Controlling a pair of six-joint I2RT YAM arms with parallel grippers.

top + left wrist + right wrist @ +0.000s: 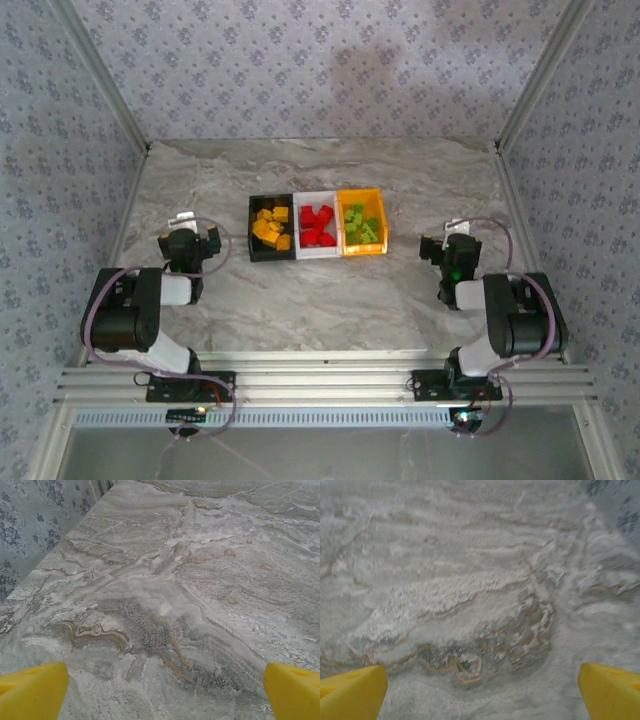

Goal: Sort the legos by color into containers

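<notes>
The left gripper [165,692] is holding its jaws wide apart. Its two yellow fingers [32,690] are showing at the bottom corners of the left wrist view, with bare marble between them and nothing in their grasp. The right gripper [482,692] is standing just as wide, with its yellow fingertips [612,690] at the lower corners of the right wrist view. Nothing is lying between them but the veined tabletop, which is looking slightly blurred there.

In the top view, the left gripper [193,232] is hovering over the left part of the table [330,300], near the black bin and apart from it. The right gripper [443,247] is hovering over the right part, near the orange bin and also clear of it. Both arms are sitting folded back toward their bases on the aluminium rail [320,380] at the near edge.

The three containers are standing side by side in a row at the middle of the table, their walls touching. The black bin [252,230] on the left is holding the orange-yellow legos [271,228]. The white bin [317,197] in the middle is holding the red legos [318,226]. The orange bin [381,222] on the right is holding the lime green legos [361,226]. Patterned wallpapered walls [300,60] are enclosing the table on three sides.
</notes>
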